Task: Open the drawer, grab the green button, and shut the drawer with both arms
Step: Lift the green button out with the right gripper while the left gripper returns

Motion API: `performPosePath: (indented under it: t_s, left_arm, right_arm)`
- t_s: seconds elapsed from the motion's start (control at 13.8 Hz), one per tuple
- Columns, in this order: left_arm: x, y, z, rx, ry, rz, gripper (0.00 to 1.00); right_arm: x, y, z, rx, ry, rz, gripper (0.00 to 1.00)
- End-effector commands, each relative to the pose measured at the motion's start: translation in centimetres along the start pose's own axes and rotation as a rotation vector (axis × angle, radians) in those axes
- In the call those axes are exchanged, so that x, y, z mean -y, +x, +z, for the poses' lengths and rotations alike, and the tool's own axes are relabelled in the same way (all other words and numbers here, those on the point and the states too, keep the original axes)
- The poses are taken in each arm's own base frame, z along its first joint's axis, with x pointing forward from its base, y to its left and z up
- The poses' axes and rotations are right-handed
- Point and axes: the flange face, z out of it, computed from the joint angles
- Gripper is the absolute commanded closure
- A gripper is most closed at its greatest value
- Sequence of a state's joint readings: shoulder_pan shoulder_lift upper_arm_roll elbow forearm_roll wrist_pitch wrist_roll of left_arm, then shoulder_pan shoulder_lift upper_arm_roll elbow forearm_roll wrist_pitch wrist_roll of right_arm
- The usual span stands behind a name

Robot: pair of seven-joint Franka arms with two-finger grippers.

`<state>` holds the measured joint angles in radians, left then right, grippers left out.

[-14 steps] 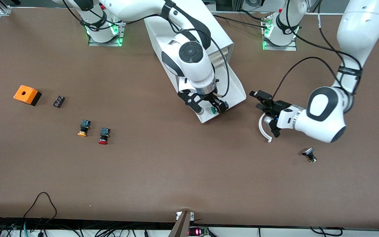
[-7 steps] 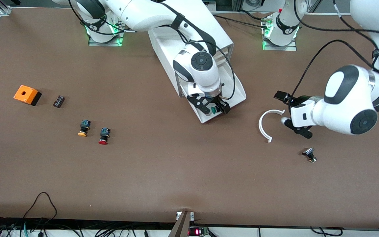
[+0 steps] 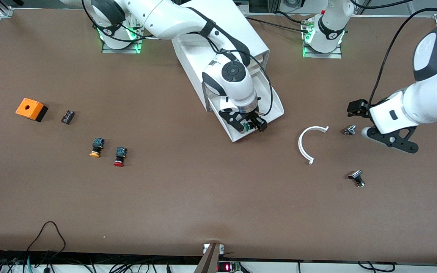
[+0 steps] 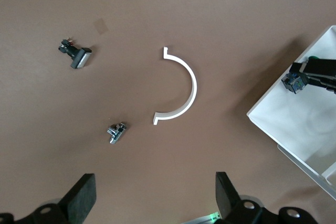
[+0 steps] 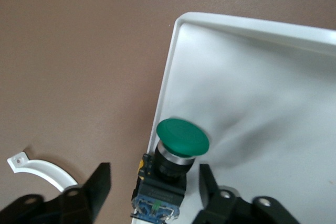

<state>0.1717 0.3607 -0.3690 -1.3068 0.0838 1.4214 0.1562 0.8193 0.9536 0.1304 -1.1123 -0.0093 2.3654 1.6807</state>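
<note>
Button (image 5: 182,137): green cap shows its face to the right wrist camera, black-and-blue body runs toward the bottom of that view, so its long axis lies across the gripper's reach. It sits between the fingers (image 5: 92,187) over the pulled-out drawer (image 3: 275,108), at the drawer's front end nearest the front camera. Whether it rests on the drawer floor or is lifted clear, can't tell.

Right gripper fingers are spread wider than the button body, one each side. Contact with the body is not clear from the right wrist view, so grip is unconfirmed.

Right arm reaches from its base across the white cabinet (image 3: 222,38), wrist pointing down into the drawer.

Left gripper (image 3: 387,129) hangs above the table toward the left arm's end, fingers (image 4: 79,198) wide apart and holding nothing. Left forearm is raised, wrist tilted down at the table.

On the table under the left wrist camera: white curved plastic piece (image 4: 181,90), small metal part (image 4: 116,132), small dark part (image 4: 76,55).

Toward the right arm's end: orange box (image 3: 31,109), small black part (image 3: 67,116), yellow-capped button (image 3: 96,148), red-capped button (image 3: 120,156) just beside it.
</note>
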Motion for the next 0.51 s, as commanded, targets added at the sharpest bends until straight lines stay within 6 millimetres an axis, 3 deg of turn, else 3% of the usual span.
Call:
performPosePath:
  t_s: [0.0,0.29,0.43]
  left_arm:
    - [2.0,1.9,1.2,0.022,-0.005,-0.034,0.0]
    - [1.8,2.3,3.0,0.05,0.001,-0.27,0.0]
    - [1.3,3.9,5.4,0.063,-0.003,-0.438,0.0]
  right_arm:
    - [0.5,-0.5,0.0,-0.002,0.025,-0.005,1.0]
    - [0.5,-0.6,-1.4,-0.005,-0.036,-0.001,1.0]
    - [1.8,0.7,-4.7,-0.014,-0.039,0.006,1.0]
